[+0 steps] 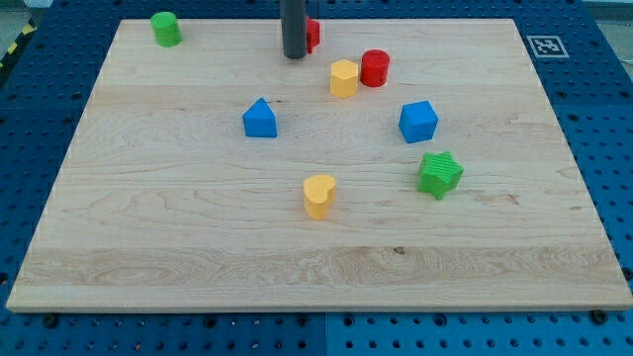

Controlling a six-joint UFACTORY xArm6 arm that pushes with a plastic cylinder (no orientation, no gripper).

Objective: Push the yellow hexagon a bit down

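**Approach step: my tip stands up and to the left of the yellow hexagon, not yet behind it**

Near the view's bottom the wooden surface (198, 267) carries no blocks. Toward the middle stand the yellow heart (318, 196) and, to its right, the green star (439, 174). Further up are the blue triangular block (260, 119) on the left and the blue cube (417, 122) on the right.

Beyond these sits the task's block, the yellow hexagon (343, 78), in the upper middle of the surface. The red cylinder (375, 68) stands just beside it on its right, very close or touching; I cannot tell which. My tip (294, 56) rests up and to the left of the hexagon, apart from it. A red block (313, 35), shape unclear, is partly hidden behind my rod. The green cylinder (165, 29) stands alone at the far upper left.

I carry no jaws, only a rod, so there is no open or closed state to report.

In my judgement, 0 pushing has begun. The next move calls for bringing my tip round to the hexagon's upper side, passing between it and the red block, then making 1 short stroke toward the view's bottom. The stroke should be centred, so that the hexagon does not turn or drag the red cylinder along.
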